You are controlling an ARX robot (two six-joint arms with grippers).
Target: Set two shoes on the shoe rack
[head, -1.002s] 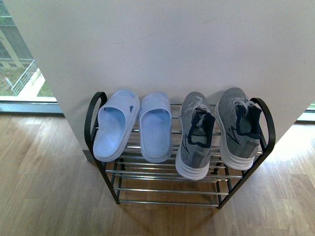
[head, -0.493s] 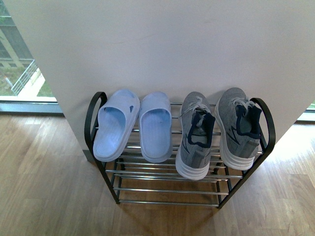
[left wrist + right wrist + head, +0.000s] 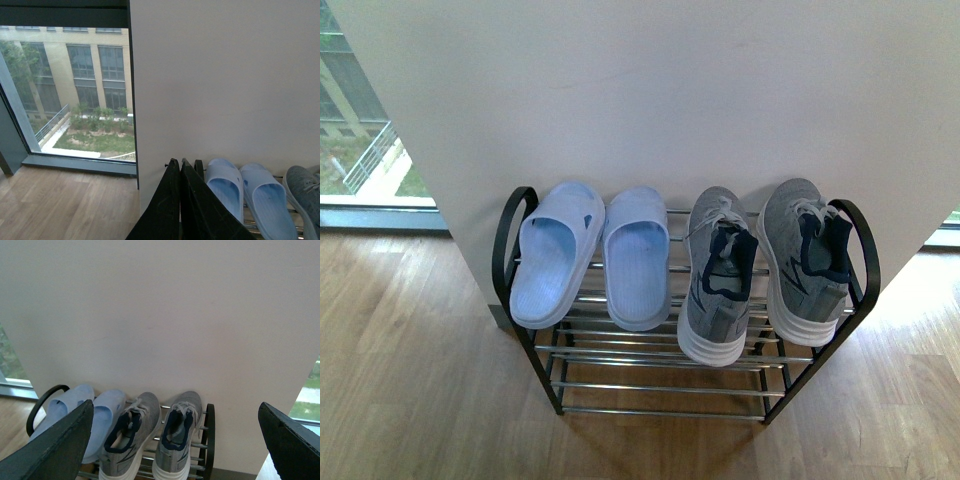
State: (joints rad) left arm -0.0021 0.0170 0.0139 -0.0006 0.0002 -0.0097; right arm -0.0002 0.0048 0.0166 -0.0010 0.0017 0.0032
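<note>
The two grey fabric sneakers with thick white soles and dark heel tabs (image 3: 760,275) sat side by side on the top shelf of the black metal-framed shoe rack with thin chrome rods (image 3: 660,385), on its right half, toes toward the white wall (image 3: 650,90) and heels overhanging the front edge. The sneaker nearer the middle reached a little further forward than the one at the right end, which lay just beside the rack's rounded side top. On the left half of the same shelf lay the pair of pale blue-white rubber slide sandals (image 3: 595,255), also toes to the wall; the two slides touched each other, and the inner slide lay just beside the inner sneaker. The lower tiers showed only bare rods.

The rack stood against the white wall on a light wooden plank floor (image 3: 410,380), with a window (image 3: 355,130) to the left.

Neither arm appeared in the front view. In the left wrist view the left gripper (image 3: 180,167) had its two dark fingers pressed together with nothing between them, hanging in the air above the rack's left end, clear of the slides. In the right wrist view the right gripper (image 3: 177,427) had its dark fingers (image 3: 55,450) spread wide apart at the frame's two sides, empty, with both pairs of shoes visible between them and well apart from them
</note>
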